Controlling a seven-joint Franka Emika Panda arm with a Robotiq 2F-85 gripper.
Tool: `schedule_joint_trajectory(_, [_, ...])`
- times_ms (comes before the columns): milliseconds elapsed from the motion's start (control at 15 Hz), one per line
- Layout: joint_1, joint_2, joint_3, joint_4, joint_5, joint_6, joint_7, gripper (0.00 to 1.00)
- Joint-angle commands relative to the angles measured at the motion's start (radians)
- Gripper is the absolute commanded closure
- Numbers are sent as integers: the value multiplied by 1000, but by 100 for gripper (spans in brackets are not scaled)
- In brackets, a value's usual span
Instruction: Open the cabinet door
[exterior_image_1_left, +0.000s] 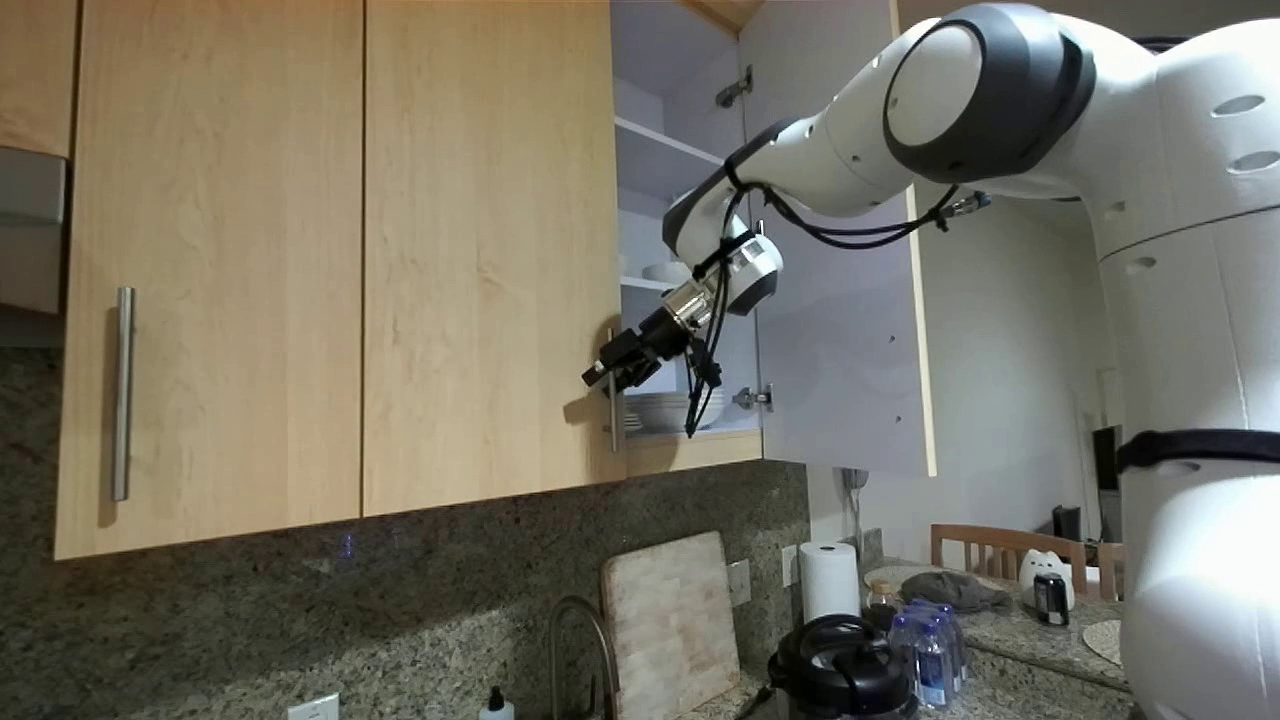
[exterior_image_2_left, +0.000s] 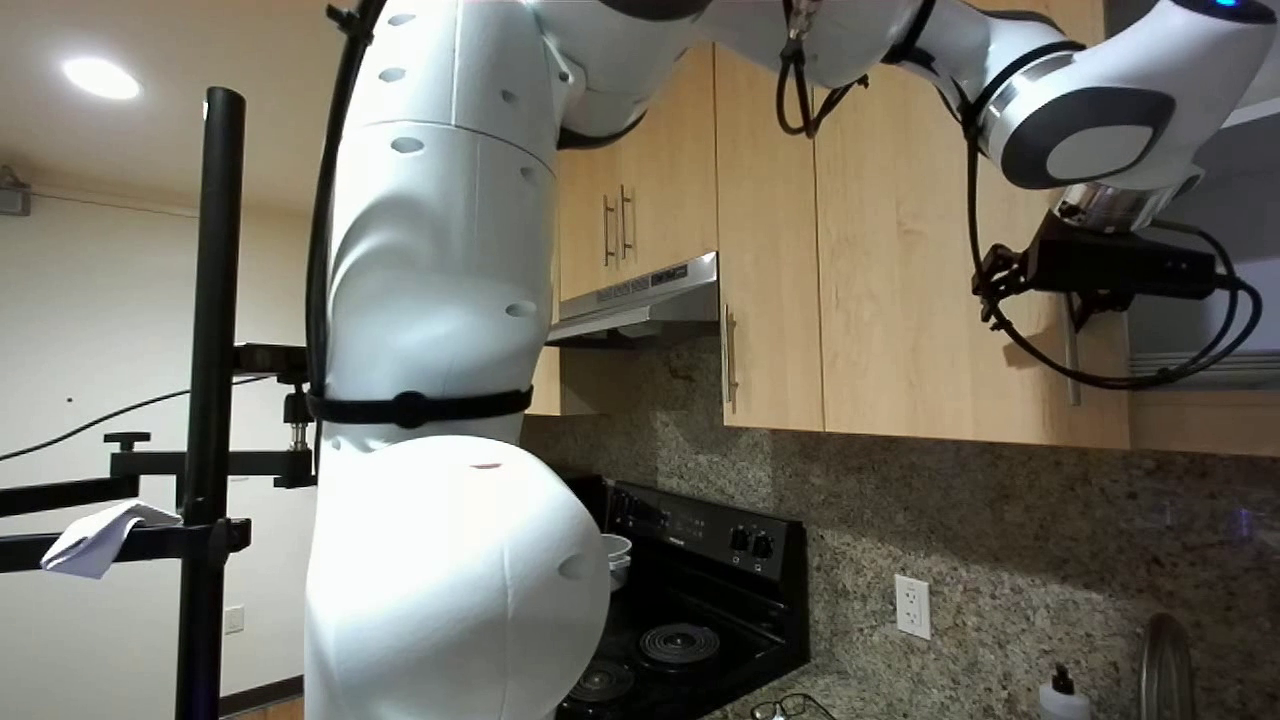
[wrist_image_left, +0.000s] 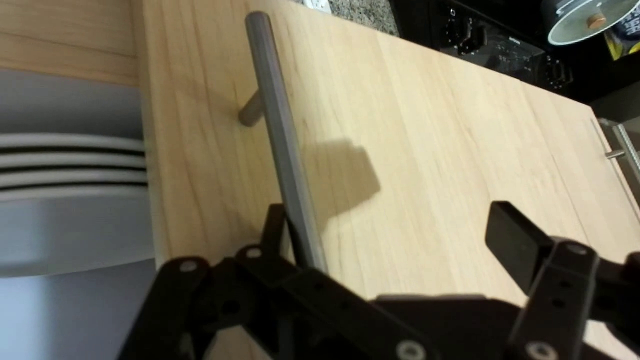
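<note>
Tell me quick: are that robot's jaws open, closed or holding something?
Gripper: open, jaws wide apart, not clamped on the handle close beside one.

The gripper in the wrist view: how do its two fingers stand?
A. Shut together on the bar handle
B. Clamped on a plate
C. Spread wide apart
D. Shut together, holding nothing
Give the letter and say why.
C: in the wrist view the gripper has a wide gap between its fingers, and the steel bar handle of the cabinet door is close to only one.
</note>
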Motion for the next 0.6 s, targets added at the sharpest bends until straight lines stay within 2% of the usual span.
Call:
schedule_joint_trajectory(0, [0, -67, 34, -97, 52, 71, 17, 0])
schedule_joint_trajectory(200, [12, -97, 51, -140, 53, 117, 4, 0])
schedule_joint_trajectory(533, [13, -132, 55, -186, 2, 69, -34, 0])
